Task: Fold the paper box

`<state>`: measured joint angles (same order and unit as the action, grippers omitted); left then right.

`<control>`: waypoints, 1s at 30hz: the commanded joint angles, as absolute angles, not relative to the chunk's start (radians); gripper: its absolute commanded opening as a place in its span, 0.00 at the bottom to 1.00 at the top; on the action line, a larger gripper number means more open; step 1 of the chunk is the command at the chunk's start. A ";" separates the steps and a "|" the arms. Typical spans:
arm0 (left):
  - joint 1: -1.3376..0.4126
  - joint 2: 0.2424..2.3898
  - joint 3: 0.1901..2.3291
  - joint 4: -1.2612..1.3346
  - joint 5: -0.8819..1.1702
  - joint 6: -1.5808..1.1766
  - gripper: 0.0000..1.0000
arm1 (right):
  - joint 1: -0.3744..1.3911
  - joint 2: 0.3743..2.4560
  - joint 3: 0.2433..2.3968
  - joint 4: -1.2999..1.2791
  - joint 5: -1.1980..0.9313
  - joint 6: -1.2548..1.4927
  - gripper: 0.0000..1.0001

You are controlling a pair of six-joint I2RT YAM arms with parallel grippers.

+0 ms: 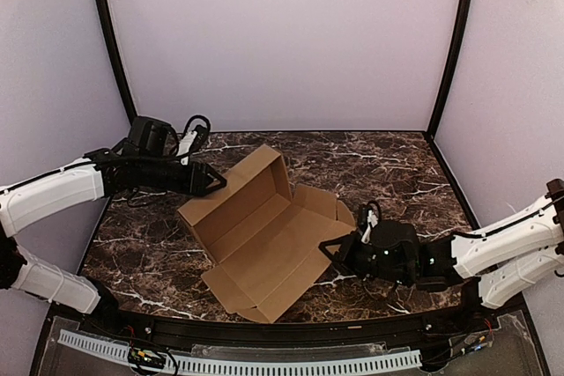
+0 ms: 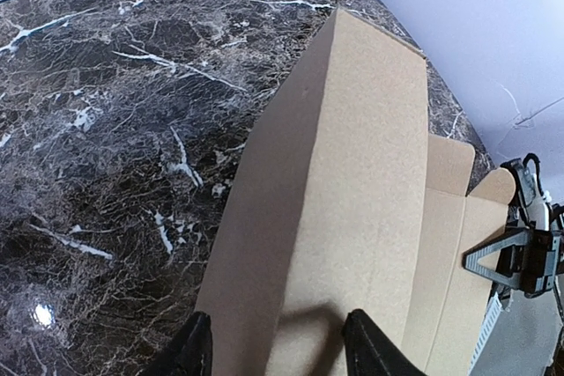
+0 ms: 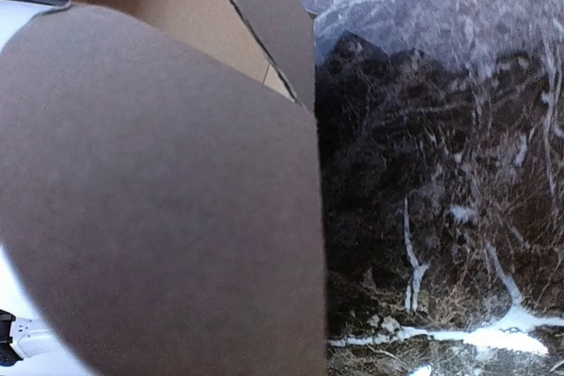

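Observation:
The paper box (image 1: 264,235) is brown cardboard, half formed, lying open and slantwise in the middle of the marble table. Its far long wall stands up; its near flaps lie flat. My left gripper (image 1: 216,184) is at the box's left end. In the left wrist view it (image 2: 280,354) is open, both fingers above the end of the box. My right gripper (image 1: 328,254) is at the box's right flap. In the right wrist view a rounded flap (image 3: 159,200) fills the left half and hides the fingers.
The marble table (image 1: 397,173) is enclosed by pale walls on three sides, with black posts (image 1: 110,37) at the back corners. A white toothed strip (image 1: 264,365) runs along the near edge by the arm bases. The right gripper (image 2: 520,257) also shows in the left wrist view.

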<state>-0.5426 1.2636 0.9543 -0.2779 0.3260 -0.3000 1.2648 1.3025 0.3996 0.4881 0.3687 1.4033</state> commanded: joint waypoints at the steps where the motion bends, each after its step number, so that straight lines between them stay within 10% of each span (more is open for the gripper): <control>1: -0.540 1.261 0.930 -0.322 0.382 -0.297 0.51 | 1.200 1.192 0.539 0.177 0.385 1.171 0.00; 14: -0.540 1.286 0.796 -0.055 0.555 -0.435 0.49 | 0.923 1.176 1.005 -0.374 0.094 0.610 0.00; 30: -0.573 1.442 0.555 0.634 0.686 -0.743 0.44 | 0.939 1.634 1.827 -0.991 0.053 0.151 0.00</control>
<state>-0.5468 1.3941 0.6037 0.4007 0.6575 -0.6479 0.9165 1.5307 1.6615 -0.7963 0.0528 0.2871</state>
